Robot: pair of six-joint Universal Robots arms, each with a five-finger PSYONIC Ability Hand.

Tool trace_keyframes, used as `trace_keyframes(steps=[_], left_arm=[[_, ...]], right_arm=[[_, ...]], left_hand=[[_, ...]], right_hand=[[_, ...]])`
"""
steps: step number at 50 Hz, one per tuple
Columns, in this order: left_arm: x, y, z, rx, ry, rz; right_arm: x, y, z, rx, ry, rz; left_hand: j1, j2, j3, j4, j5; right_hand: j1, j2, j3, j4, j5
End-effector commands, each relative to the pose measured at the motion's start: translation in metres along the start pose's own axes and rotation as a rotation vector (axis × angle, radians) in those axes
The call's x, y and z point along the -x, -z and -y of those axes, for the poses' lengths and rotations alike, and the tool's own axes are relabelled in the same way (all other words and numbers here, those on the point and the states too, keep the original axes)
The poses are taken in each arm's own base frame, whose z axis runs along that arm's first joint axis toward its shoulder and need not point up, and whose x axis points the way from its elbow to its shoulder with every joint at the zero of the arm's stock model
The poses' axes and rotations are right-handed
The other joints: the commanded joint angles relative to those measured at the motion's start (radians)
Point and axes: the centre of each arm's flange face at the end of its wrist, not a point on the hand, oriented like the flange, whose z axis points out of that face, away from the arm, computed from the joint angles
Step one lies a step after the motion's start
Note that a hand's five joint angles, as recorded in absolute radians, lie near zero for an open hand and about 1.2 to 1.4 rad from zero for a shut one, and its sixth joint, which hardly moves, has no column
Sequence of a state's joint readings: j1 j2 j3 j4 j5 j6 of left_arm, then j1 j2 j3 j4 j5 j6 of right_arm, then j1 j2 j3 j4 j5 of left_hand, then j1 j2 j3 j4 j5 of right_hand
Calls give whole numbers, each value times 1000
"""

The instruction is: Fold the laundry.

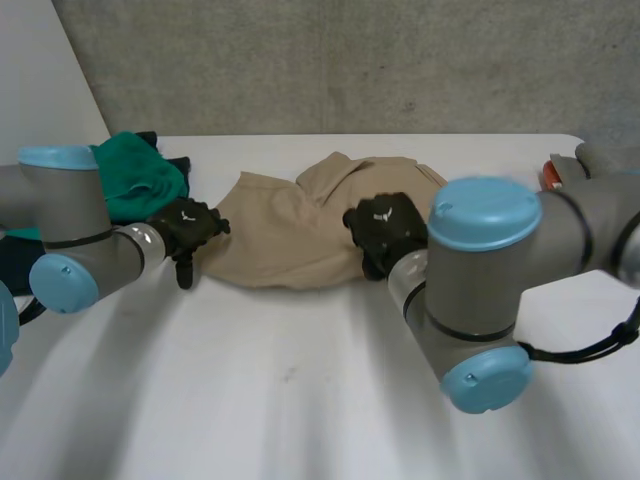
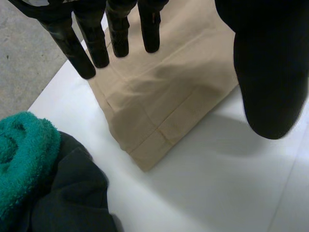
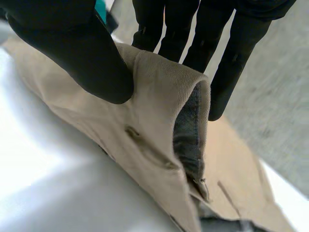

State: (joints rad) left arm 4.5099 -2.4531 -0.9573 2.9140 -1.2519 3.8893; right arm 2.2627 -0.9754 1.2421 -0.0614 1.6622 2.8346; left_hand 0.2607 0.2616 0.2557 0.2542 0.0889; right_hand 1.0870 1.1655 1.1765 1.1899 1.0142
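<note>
Lying rumpled across the far middle of the white bench (image 1: 300,400), the tan trousers (image 1: 290,235) show a hemmed leg end toward the left arm and a grey-lined waistband (image 3: 164,92) toward the right. The left hand (image 1: 186,232) hangs over the hem corner, fingers (image 2: 96,46) straight, apart from the thumb, holding nothing. The right hand (image 1: 385,228) pinches the raised waistband between thumb (image 3: 82,58) and fingers. A green towel (image 1: 140,180) lies near the hem.
</note>
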Motion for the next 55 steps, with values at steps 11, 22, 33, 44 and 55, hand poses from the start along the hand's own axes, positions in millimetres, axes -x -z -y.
trace_keyframes(steps=[11,22,33,44,55], left_arm=[[-3,20,33,-52,81,-3],[27,152,127,-262,200,129],[1,255,181,-379,196,110],[-7,146,153,-129,214,39],[61,138,249,-658,114,373]], right_arm=[[-41,27,46,-54,-82,-85],[-84,45,52,73,93,-133],[-111,67,77,122,293,-148],[-121,-4,26,265,235,-74],[-163,-64,128,-417,246,-438]], left_hand=[[1136,1135,1141,1142,1133],[1136,1135,1141,1142,1133],[1136,1135,1141,1142,1133],[1136,1135,1141,1142,1133],[1136,1135,1141,1142,1133]], right_hand=[[309,231,220,206,208],[309,231,220,206,208],[309,231,220,206,208],[309,231,220,206,208],[309,231,220,206,208]])
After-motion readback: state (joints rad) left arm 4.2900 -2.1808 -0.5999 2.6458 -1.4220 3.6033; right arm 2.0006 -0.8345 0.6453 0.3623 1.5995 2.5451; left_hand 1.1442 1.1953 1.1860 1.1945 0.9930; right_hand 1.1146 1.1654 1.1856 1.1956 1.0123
